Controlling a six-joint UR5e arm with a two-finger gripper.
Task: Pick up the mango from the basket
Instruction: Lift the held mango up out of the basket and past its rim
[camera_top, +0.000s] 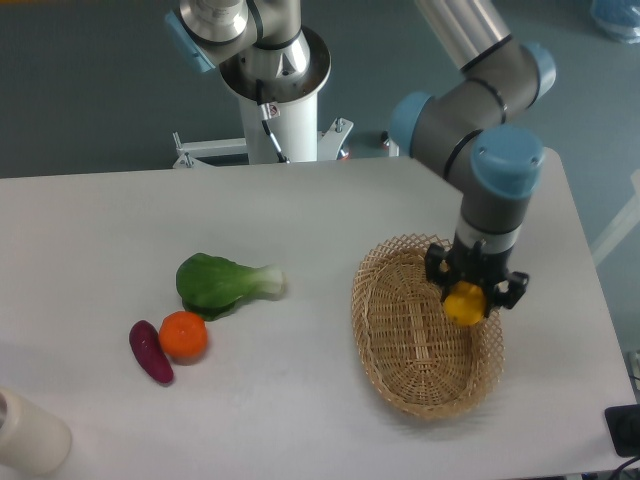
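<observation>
**Mango held over the basket's right side**

The mango (464, 303) is a small, glossy yellow-orange fruit, partly hidden from above by the black gripper (470, 296) whose fingers close on it from either side. It sits over the right inner wall of the basket (405, 330), near the rim. The basket is a shallow oval of tan woven cane with an openwork looped edge, lying flat on the white table, its long axis running slightly diagonally.
</observation>
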